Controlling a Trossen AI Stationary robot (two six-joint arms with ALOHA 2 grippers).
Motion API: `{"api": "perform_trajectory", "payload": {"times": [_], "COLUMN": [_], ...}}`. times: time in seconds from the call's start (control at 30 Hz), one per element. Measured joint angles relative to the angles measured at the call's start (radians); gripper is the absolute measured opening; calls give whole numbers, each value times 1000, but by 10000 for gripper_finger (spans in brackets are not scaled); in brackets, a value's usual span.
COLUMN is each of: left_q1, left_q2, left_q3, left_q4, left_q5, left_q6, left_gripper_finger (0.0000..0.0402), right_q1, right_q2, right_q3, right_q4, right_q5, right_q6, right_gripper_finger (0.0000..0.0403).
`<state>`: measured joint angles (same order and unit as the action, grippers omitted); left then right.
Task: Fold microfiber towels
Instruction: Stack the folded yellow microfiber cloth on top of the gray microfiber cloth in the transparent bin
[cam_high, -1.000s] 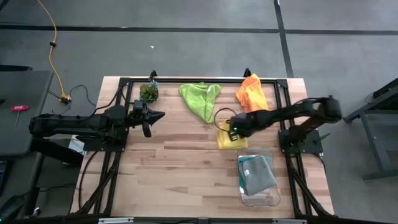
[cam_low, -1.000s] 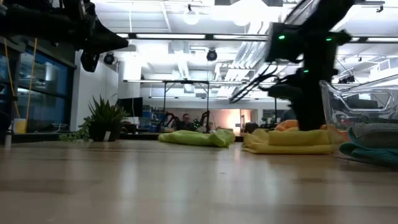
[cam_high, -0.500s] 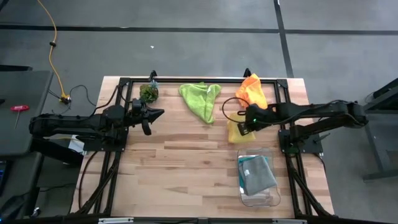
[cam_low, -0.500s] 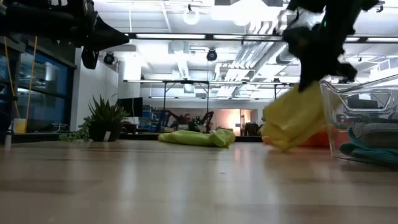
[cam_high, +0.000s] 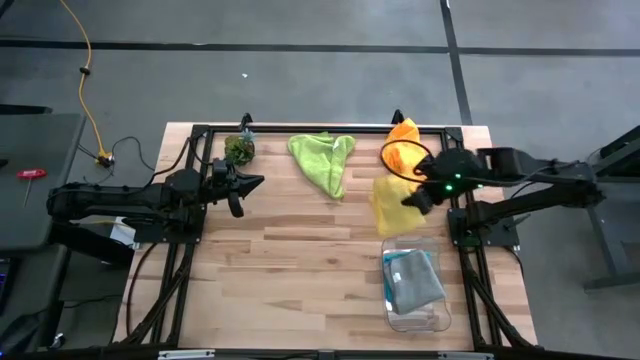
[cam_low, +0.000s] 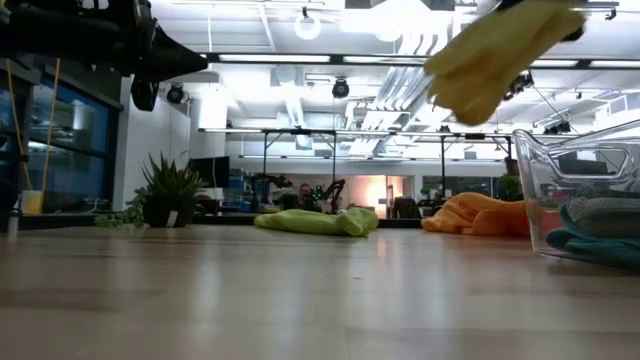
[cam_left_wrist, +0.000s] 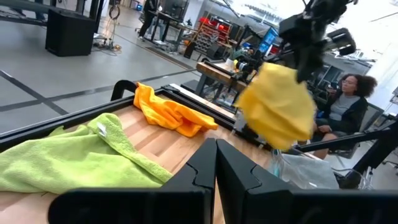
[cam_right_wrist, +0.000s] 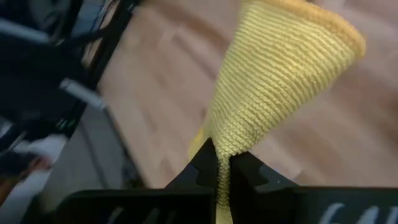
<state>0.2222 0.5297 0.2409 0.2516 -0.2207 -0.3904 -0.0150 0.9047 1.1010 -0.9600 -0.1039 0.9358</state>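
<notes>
While the right gripper (cam_high: 416, 197) pinched the yellow towel (cam_high: 391, 204) in closed jaws, the cloth hung clear of the table (cam_high: 280, 270) at about three o'clock, probably lifted so it could be dropped into the clear bin. Lime green towel (cam_high: 322, 160) lay crumpled near twelve o'clock; orange towel (cam_high: 402, 133) bunched at one o'clock against the rail. Teal and grey towels (cam_high: 412, 280) sat in the clear bin (cam_high: 437, 320) at five o'clock. Left gripper (cam_high: 247, 185) waited at ten o'clock, jaws closed on nothing, likely to keep out of the way.
</notes>
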Motion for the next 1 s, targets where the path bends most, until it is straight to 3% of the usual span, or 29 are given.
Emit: {"api": "perform_trajectory", "payload": {"times": [0.17,0.37,0.47,0.6,0.7,0.83,1.0], "left_q1": [0,0,0,0,0,0,0], "left_q2": [0,0,0,0,0,0,0], "left_q3": [0,0,0,0,0,0,0], "left_q4": [0,0,0,0,-1,-1,-1], "left_q5": [0,0,0,0,0,0,-10], "left_q6": [0,0,0,0,1,11,25], "left_gripper_finger": [0,0,0,0,0,0,0], "right_q1": [161,454,629,856,977,1066,1087], "right_q2": [-43,-56,-54,-12,50,163,250], "right_q3": [18,19,19,20,16,12,12], "right_q4": [-38,-31,-26,-49,-45,-30,23], "right_q5": [-22,29,129,353,474,538,640], "right_q6": [132,393,566,786,925,1060,1095], "right_gripper_finger": [0,0,0,0,0,0,0]}}
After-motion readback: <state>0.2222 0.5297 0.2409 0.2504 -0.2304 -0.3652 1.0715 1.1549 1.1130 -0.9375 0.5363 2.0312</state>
